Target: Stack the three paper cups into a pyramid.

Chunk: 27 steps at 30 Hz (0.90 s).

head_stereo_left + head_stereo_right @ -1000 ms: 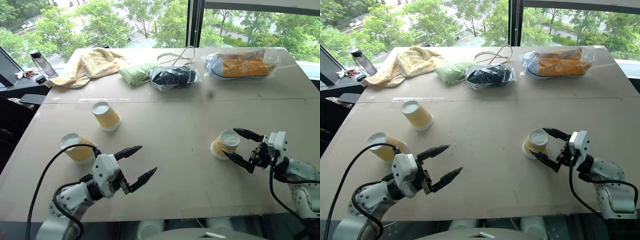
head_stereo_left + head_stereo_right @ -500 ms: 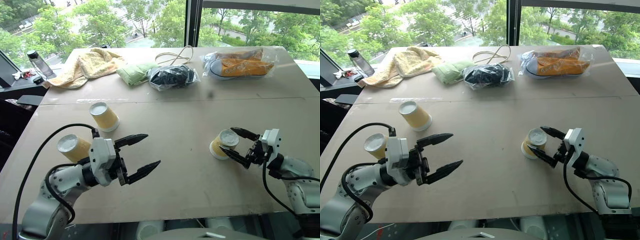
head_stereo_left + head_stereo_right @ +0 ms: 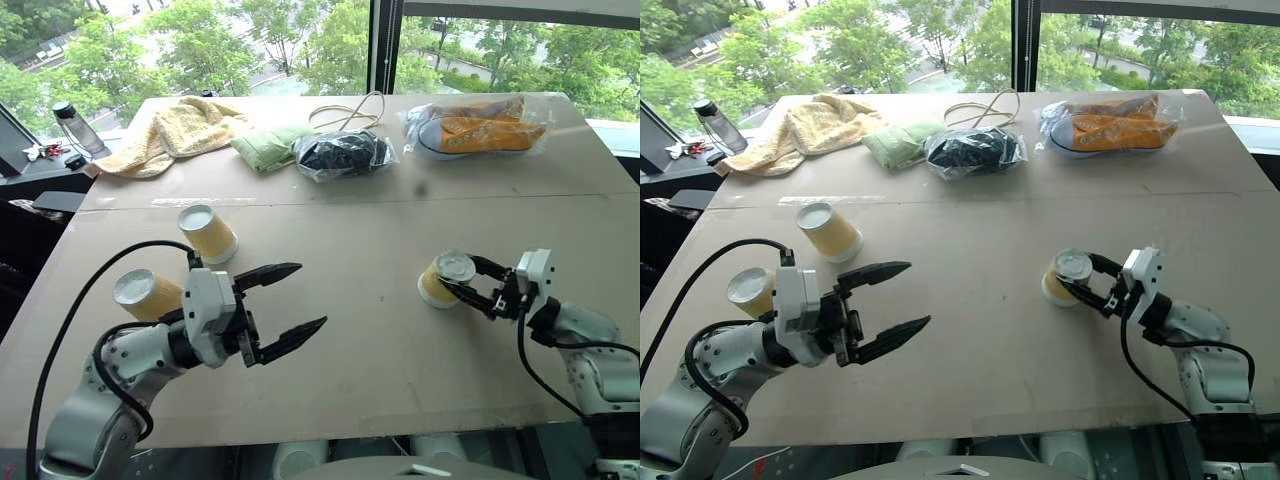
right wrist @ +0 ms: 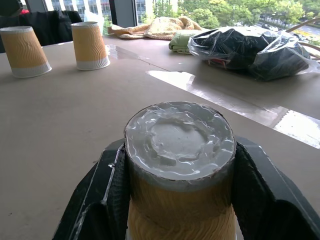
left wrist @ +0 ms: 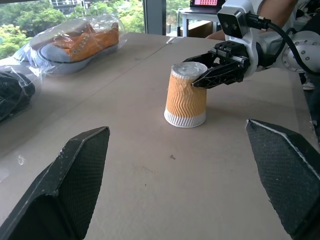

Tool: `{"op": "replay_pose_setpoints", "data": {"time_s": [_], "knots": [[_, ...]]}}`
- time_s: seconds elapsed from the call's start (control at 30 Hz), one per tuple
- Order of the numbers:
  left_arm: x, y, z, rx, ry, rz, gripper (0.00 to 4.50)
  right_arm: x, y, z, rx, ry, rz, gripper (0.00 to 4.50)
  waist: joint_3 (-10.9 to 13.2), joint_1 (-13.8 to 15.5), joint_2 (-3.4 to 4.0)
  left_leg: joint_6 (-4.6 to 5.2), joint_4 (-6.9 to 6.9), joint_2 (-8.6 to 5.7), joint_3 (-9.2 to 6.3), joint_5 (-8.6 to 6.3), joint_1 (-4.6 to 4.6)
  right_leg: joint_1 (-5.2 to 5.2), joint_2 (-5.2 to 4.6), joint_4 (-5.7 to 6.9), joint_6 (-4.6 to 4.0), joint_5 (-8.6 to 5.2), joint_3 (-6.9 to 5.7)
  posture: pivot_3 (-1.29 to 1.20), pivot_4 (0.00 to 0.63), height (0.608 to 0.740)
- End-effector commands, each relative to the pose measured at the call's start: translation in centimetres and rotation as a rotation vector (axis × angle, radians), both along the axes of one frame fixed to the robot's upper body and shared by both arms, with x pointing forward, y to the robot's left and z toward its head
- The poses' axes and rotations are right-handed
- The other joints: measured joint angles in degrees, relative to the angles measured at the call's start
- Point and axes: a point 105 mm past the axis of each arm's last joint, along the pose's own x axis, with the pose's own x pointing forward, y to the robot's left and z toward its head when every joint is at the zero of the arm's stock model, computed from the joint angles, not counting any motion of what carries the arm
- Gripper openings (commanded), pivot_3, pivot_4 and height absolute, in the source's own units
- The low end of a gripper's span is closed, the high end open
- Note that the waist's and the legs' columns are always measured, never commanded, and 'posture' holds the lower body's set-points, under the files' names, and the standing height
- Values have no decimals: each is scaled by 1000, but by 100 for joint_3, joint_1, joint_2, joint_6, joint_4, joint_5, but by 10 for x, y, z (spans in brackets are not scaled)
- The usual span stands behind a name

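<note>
Three paper cups stand upside down on the brown table (image 3: pixel 340 350). My right gripper (image 3: pixel 456 272) is shut on the upper part of the right cup (image 3: pixel 437 284), its black fingers (image 4: pixel 102 185) pressing both sides just below the white bottom (image 4: pixel 179 135); the left wrist view shows this cup (image 5: pixel 186 95) standing on the table. The other two cups (image 3: pixel 209 232) (image 3: pixel 147 295) stand close together at the left. My left gripper (image 3: pixel 310 296) hovers open and empty to the right of them, pointing toward the right cup.
Along the far side lie a yellow towel (image 3: pixel 185 128), a green cloth (image 3: pixel 265 147), a black bag in plastic (image 3: pixel 343 153), a looped cord (image 3: pixel 350 110) and orange shoes in a clear bag (image 3: pixel 482 125). A bottle (image 3: pixel 82 127) stands off the far left corner.
My right gripper has closed from wide open onto the right cup and edged forward. My left gripper has risen a little and stayed open.
</note>
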Motion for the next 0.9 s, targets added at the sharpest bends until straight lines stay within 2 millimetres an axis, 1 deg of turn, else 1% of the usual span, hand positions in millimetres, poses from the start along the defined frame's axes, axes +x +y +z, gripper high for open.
{"op": "replay_pose_setpoints", "data": {"time_s": [0.03,0.2,0.37,0.47,0.6,0.67,0.7,0.73,0.8,0.9], "knots": [[-2,-6,11,-5,-47,-24,4500,15,12,6,-2,15,-3,1944,0,-20,0,-1,3,0,0,0,1,-1,0,7,0,0,1,0,150,740],[0,-7,12,-7,-49,-24,4500,33,24,14,-6,-28,-14,1944,1,-42,0,-2,4,-1,-4,1,0,-6,1,16,0,-1,-1,0,150,740],[1,-5,12,-23,-31,6,4500,40,26,13,-31,-40,-18,1944,2,-56,0,-2,4,1,-2,1,-2,-6,-2,15,0,-1,-1,0,150,740],[1,-6,14,-96,40,19,4500,45,27,15,-38,-57,-26,1944,2,-93,-1,-2,4,4,-2,1,0,-6,-2,17,0,0,1,0,150,740],[1,-5,13,-96,55,33,4500,49,28,16,-41,-61,-30,1944,2,-107,-2,-3,7,6,-2,2,3,-6,-4,30,0,0,5,0,150,740],[0,-4,13,-100,63,37,4500,51,28,16,-42,-60,-32,2947,2,-107,-2,-3,7,5,-3,2,4,-6,-3,31,0,-1,6,0,150,740],[0,-4,12,-99,65,39,4500,51,29,16,-39,-58,-30,3255,2,-107,-2,-3,7,5,-3,2,5,-6,-3,32,0,-1,6,0,150,740],[0,-4,12,-99,66,40,4500,51,29,16,-37,-56,-28,3723,2,-106,-1,-4,7,5,-3,2,5,-6,-3,32,0,-1,5,0,150,740],[-1,-2,13,-109,63,49,4500,48,29,18,-29,-52,-15,4447,3,-107,-1,-5,7,5,-3,3,3,-8,-3,32,0,-1,6,0,150,740],[-6,0,11,-87,33,87,4500,43,22,25,-15,-65,-12,4447,4,-106,-1,-5,7,6,-3,3,1,-8,-4,29,0,-1,7,0,150,740]]}}
